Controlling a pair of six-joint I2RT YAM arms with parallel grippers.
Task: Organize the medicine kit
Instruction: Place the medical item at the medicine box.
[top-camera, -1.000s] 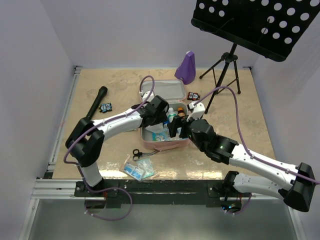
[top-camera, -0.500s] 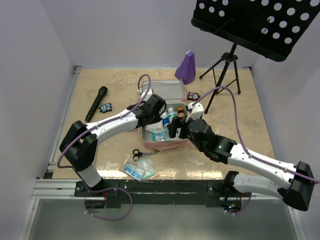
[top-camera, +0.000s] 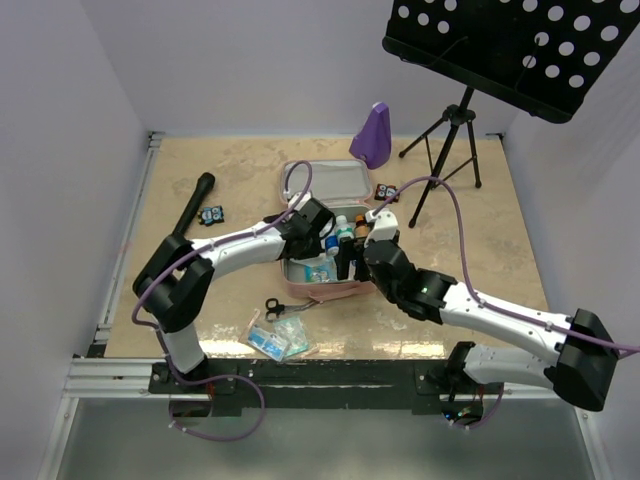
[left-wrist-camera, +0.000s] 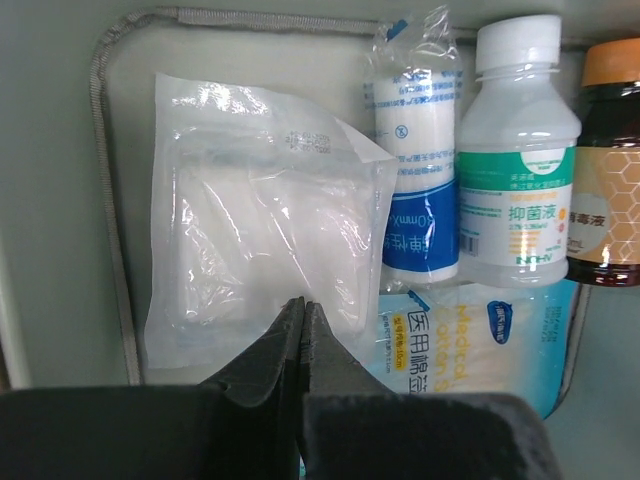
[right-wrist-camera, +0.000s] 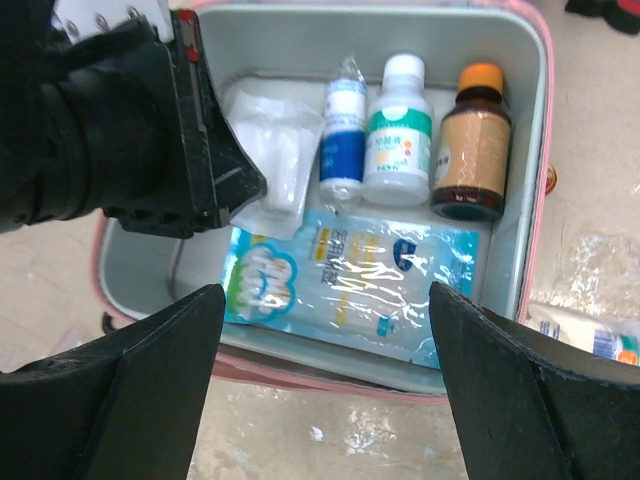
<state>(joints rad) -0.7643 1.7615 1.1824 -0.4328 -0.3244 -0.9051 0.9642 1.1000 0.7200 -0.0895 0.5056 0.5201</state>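
The pink medicine kit (top-camera: 338, 181) lies open at mid-table, lid tipped back toward the far wall. Inside, a clear plastic packet (left-wrist-camera: 260, 220), a bandage roll (left-wrist-camera: 415, 170), a white bottle (left-wrist-camera: 517, 160) and an amber bottle (left-wrist-camera: 605, 170) lie side by side above a blue cotton-swab pack (right-wrist-camera: 350, 285). The left gripper (left-wrist-camera: 303, 310), jaws pressed together, sits at the clear packet's lower edge; the right gripper (right-wrist-camera: 323, 290) hovers over the case, jaws spread wide

Bottles (right-wrist-camera: 400, 130) in medicine kit (right-wrist-camera: 527, 160) (pouch (right-wrist-camera: 350, 275) before).
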